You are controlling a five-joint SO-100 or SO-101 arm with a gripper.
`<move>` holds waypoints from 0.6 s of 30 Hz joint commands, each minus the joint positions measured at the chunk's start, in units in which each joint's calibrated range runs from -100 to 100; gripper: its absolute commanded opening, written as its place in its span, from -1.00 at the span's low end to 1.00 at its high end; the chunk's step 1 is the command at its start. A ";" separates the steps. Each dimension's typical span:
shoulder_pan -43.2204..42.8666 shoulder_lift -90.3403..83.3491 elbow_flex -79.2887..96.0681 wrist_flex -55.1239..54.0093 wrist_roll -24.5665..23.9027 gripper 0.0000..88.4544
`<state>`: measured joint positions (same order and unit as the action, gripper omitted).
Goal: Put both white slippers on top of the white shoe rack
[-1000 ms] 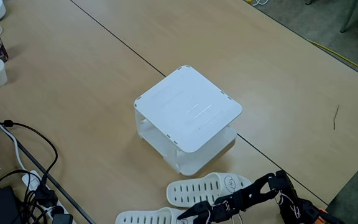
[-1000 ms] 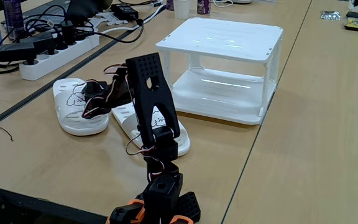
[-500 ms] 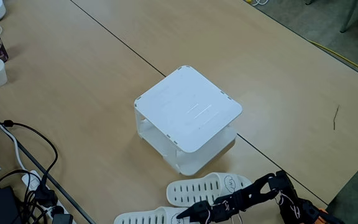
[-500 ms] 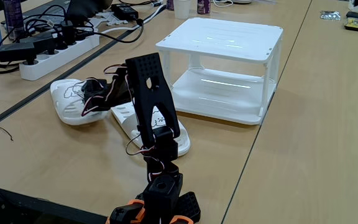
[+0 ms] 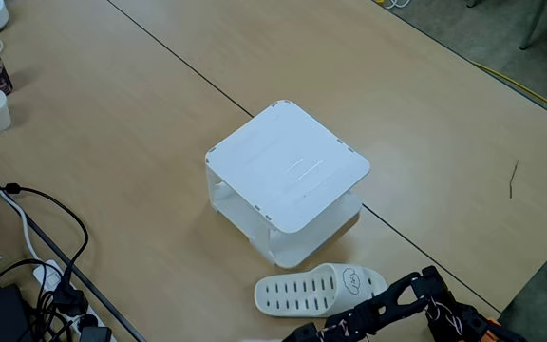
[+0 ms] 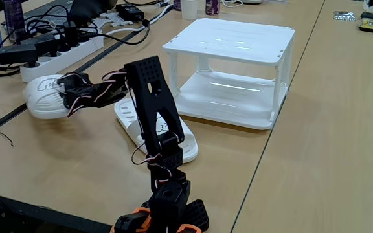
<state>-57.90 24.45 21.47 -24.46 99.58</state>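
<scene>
Gripping one white slipper in the end effector, lifting it off the table, other slipper lying beside the white shoe rack, rack top bare, both placements pending.

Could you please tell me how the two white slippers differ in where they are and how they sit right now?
The held slipper is raised off the table in the gripper; the other slipper lies flat on the table.
The held slipper is tipped, its strap drawing facing the camera; the other slipper sits sole down, its slotted heel showing from above.
The held slipper is farther from the shoe rack; the other lies just beside it.
Both are white, with a small black drawing.
</scene>
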 commanded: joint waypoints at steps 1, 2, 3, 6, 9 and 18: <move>-0.40 -10.53 -2.30 4.62 0.42 -0.98; -0.24 -12.46 -1.76 7.03 0.42 -0.98; -0.07 -14.90 -1.13 10.14 0.42 -0.98; 0.25 -19.87 -0.23 15.32 0.42 -0.98; 0.83 -24.50 -0.05 19.80 0.42 -0.98; 3.63 -36.61 -0.05 29.73 0.42 -0.98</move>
<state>-55.13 -1.44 23.00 3.09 99.58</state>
